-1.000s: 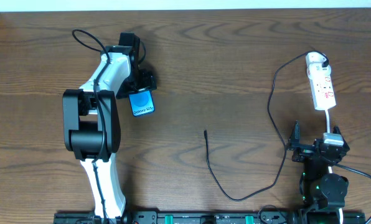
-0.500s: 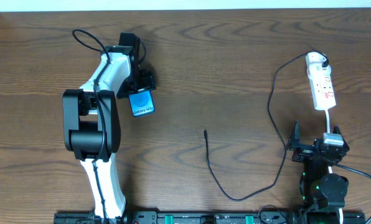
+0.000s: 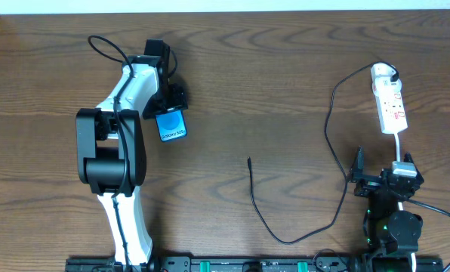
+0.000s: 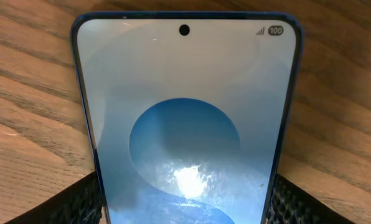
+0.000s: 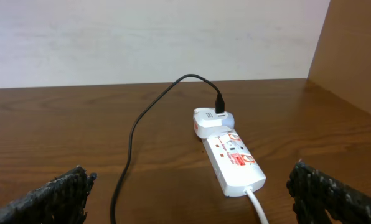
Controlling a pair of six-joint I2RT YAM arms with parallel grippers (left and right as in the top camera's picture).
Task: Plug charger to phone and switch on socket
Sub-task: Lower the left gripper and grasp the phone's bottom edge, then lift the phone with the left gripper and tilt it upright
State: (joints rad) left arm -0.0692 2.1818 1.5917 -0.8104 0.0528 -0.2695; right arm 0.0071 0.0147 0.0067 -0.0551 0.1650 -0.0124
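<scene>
Overhead view: my left gripper (image 3: 169, 109) is clenched on the phone (image 3: 172, 125), which projects from the fingers back toward my base, screen up. The left wrist view confirms the hold. Black pads (image 4: 73, 205) bear on both long edges, and the punch-hole end points away from my base. I judge the charging port to be at the opposite end, sticking out of my fingers toward my base; it is not visible.

The charger (image 3: 257, 200) rests on the table (image 3: 285, 60). Its plug tip (image 3: 249, 159) lies to the right of the left gripper and somewhat nearer my base, apart from the phone. The last stretch of cable runs roughly parallel to the phone's long axis, with the tip pointing away from my base.

My right gripper (image 5: 188, 180) is released, jaws spread wide and holding nothing. The plug tip lies well apart to its left. The left gripper is nearer the tip but occupied, so the right is the free one for the pick-up.

The socket (image 5: 232, 163) lies straight ahead of the right gripper — long axis running away from it, white cord at the near end, adapter (image 5: 211, 121) seated at the far end.
</scene>
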